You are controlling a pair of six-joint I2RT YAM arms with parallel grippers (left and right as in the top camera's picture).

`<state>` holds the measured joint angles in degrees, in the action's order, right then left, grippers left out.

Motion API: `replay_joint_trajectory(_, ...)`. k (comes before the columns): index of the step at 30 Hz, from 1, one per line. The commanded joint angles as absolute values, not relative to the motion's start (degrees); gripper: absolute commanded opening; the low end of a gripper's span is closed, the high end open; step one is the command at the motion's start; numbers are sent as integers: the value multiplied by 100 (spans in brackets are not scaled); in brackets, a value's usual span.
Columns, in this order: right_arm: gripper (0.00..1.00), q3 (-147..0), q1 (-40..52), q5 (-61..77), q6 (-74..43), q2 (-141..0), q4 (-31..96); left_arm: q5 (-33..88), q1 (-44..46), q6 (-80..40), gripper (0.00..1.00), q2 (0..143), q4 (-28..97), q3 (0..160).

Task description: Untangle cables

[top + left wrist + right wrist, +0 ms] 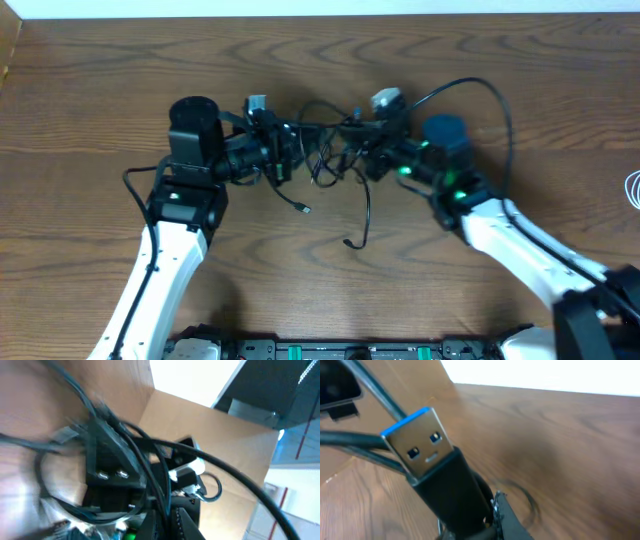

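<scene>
No text, label, brand, number or sign can be read in any view, and no legible marking is seen on the cables.

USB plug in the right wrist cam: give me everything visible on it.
The USB plug is a type-A end: silvery metal shell with two square holes, a blue edge at its mouth, and a glossy black moulded housing. It stands off the table, tilted, mouth toward the frame's upper left. Its lower end runs into the shut right gripper, which appears to clamp it. Behind it pass black cables; contact is unclear.
</scene>
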<state>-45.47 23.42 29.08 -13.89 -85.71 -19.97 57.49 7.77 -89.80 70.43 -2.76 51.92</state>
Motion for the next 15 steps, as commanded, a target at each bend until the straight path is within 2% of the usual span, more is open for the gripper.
replay_joint_trajectory(1,1,-4456,1343,2088,-1225,-8344,-1098,6283,91,-8414,8,6845,-403,5273)
replay_joint_trajectory(6,1,-4456,484,1914,-438,-8117,139,6587,-637,-8329,7,6845,-749,5273)
replay_joint_trajectory(9,1,-4456,346,2016,-443,-8112,370,6626,-799,-8149,8,6845,-891,5273)
replay_joint_trajectory(14,1,-4469,449,3367,-1035,-8062,139,6672,-491,-7122,8,6847,-869,5273)
replay_joint_trajectory(15,1,-4491,480,3363,-1269,-8060,121,6705,-349,-6705,12,6847,-869,5273)
